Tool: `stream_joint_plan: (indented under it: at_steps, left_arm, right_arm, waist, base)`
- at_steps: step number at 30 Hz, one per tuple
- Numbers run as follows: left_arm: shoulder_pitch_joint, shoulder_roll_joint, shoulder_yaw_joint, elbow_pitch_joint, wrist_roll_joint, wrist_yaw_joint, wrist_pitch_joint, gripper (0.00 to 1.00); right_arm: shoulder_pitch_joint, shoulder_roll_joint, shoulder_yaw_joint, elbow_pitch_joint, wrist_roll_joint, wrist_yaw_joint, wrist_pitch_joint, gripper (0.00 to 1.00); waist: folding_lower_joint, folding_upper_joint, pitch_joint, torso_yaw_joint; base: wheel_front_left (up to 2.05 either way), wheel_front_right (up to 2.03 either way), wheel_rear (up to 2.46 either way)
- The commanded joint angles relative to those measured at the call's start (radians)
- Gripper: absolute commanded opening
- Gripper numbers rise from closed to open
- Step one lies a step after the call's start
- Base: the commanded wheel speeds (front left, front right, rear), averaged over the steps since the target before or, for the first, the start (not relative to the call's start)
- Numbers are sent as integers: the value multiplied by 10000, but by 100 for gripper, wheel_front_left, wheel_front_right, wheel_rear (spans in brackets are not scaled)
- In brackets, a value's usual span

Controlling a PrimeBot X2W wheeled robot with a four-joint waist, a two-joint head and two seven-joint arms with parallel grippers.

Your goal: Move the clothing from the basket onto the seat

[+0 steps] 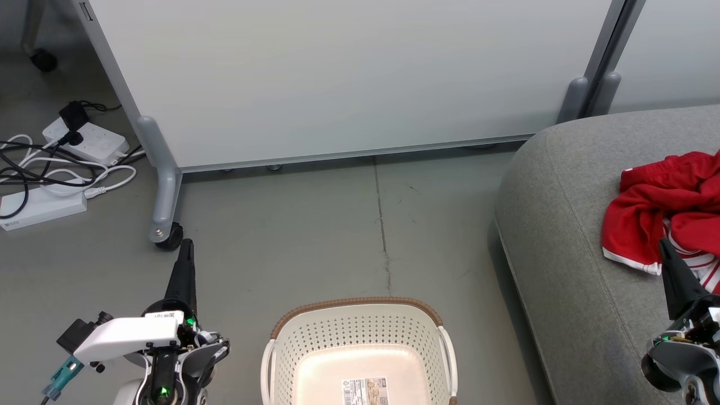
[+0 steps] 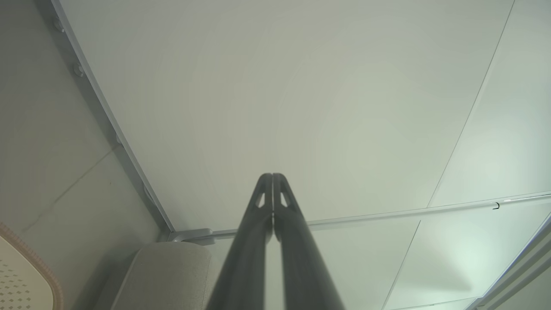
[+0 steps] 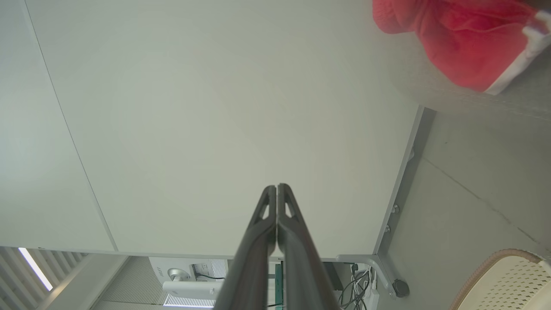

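Clothing (image 1: 664, 197) on seat (image 1: 562, 236), basket (image 1: 360, 302) nearby; L fingers (image 2: 254, 241) & R fingers (image 3: 258, 245) pinched together, empty.

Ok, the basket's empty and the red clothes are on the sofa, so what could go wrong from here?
The shut right gripper shows right against the clothing on the seat in the head view; pulling away might snag fabric and drag it off.
Cables and power strips lie on the floor to the robot's left; rolling that way might catch them.

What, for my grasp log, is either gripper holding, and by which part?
Nothing: left gripper and right gripper are shut empty; the bright red fabric clothing lies on the light-grey upholstered seat.
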Motion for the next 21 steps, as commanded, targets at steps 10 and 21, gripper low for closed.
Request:
stream_joint_plan:
  at_steps: [10,21]
  left_arm:
    - [-197,26,35,-3,-40,-40,29,0]
    - [-197,26,35,-4,-40,-40,28,0]
  right_arm:
    - [-97,-15,-13,29,0,25,62,0]
    - [-99,-11,-19,28,-10,25,64,0]
  waist:
    - [0,0,0,0]
    - [0,0,0,0]
  base:
    - [0,0,0]
    - [0,0,0]
